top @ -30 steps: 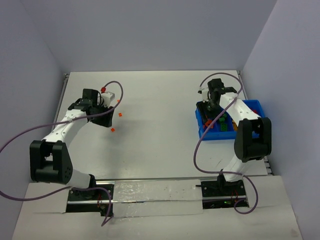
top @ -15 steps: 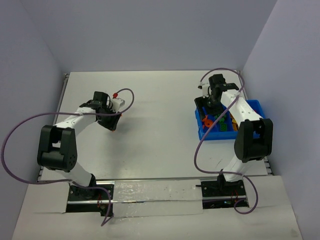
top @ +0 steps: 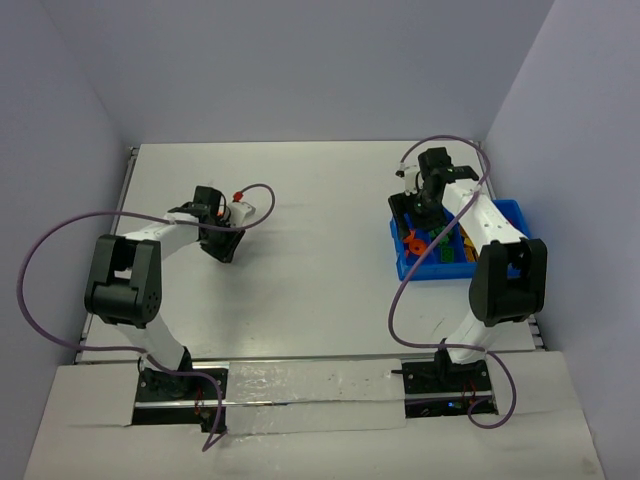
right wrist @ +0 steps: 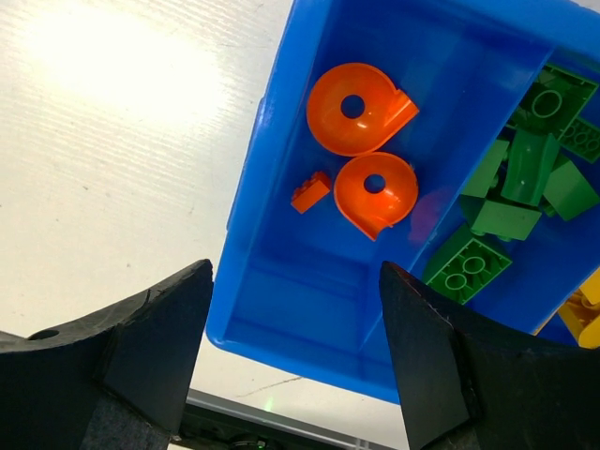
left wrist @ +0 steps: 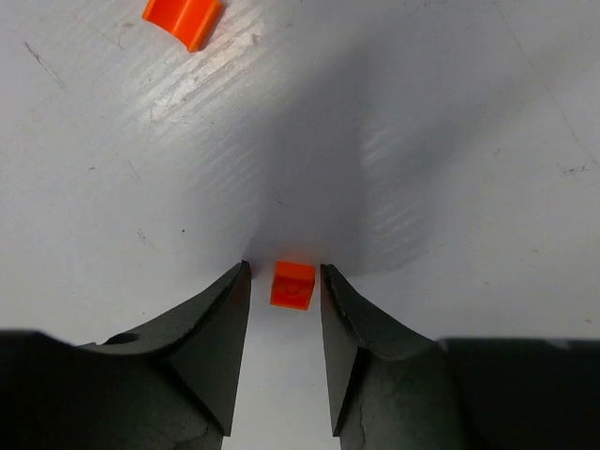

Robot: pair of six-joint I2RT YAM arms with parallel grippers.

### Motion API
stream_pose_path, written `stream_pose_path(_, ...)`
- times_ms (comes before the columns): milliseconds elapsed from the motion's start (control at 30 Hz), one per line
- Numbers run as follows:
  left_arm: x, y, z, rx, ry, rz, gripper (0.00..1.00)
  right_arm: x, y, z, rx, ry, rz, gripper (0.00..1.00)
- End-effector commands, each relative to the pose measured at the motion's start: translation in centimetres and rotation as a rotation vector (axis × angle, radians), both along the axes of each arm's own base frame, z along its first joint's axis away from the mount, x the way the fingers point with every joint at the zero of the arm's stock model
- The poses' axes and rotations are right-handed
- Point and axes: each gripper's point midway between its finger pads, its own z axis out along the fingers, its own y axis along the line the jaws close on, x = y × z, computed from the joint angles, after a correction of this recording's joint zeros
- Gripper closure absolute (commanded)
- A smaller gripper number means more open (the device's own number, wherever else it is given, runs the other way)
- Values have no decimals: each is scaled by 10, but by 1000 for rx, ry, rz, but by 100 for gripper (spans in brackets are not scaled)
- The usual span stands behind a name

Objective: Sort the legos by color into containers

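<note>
In the left wrist view my left gripper (left wrist: pixel 284 270) is low on the white table, its jaws narrowly apart on either side of a small orange lego (left wrist: pixel 292 285), with thin gaps on both sides. A second orange lego (left wrist: pixel 184 17) lies further ahead. In the top view the left gripper (top: pixel 222 246) hides the lego. My right gripper (right wrist: pixel 295 272) is wide open and empty above the blue bin (right wrist: pixel 246 234). The bin's near compartment holds two round orange pieces (right wrist: pixel 354 108) and a small orange lego (right wrist: pixel 310 191). Green legos (right wrist: pixel 525 159) fill the compartment beside it.
The bin (top: pixel 513 209) stands at the table's right edge next to the right wall. Yellow legos (right wrist: pixel 581 314) show in a further compartment. Purple cables loop off both arms. The left wall is close to the left arm.
My left gripper has swung right and down over the orange lego on the table. My right gripper has risen slightly over the bin.
</note>
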Motion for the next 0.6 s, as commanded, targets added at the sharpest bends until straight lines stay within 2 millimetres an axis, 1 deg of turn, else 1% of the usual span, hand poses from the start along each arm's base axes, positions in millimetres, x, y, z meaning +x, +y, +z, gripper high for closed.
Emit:
stream_pose_path(0, 7, -6, -5, -14, -12, -35, 63, 5, 6, 36, 43, -82, -1, 21)
stream_pose_path(33, 6, -6, -5, -14, -9, -37, 65, 6, 7, 38, 46, -89, 2, 21)
stream_pose_path(133, 4, -8, 1, -23, -6, -41, 75, 10, 12, 55, 78, -137, 14, 21)
stream_pose_path(200, 3, -9, 7, -32, -3, -40, 76, 14, 18, 67, 110, -173, 27, 20)
stream_pose_path(233, 2, -11, 12, -43, -3, -39, 79, 18, 21, 75, 125, -198, 32, 18)
stream_pose_path(267, 3, -16, 22, -65, -5, -38, 84, 22, 27, 86, 147, -231, 36, 11)
stream_pose_path(300, 7, -20, 30, -90, -14, -36, 88, 24, 28, 89, 155, -245, 34, 10)
stream_pose_path(333, 5, -28, 47, -133, -6, -32, 96, 30, 36, 105, 182, -285, 42, 8)
stream_pose_path(367, 13, -36, 61, -176, -32, -31, 100, 32, 42, 112, 204, -302, 49, 8)
stream_pose_path(400, 9, -43, 73, -220, -14, -24, 100, 35, 53, 121, 249, -327, 67, 8)
stream_pose_path(433, 16, -62, 102, -330, -27, -15, 100, 37, 62, 130, 297, -340, 57, 8)
stream_pose_path(467, 18, -72, 120, -394, -32, -5, 100, 38, 72, 138, 339, -364, 65, 8)
stream_pose_path(500, 21, -85, 148, -485, -50, 28, 100, 35, 91, 150, 399, -398, 92, 8)
stream_pose_path(567, 28, -106, 198, -656, -71, 134, 100, 34, 119, 170, 482, -460, 121, 8)
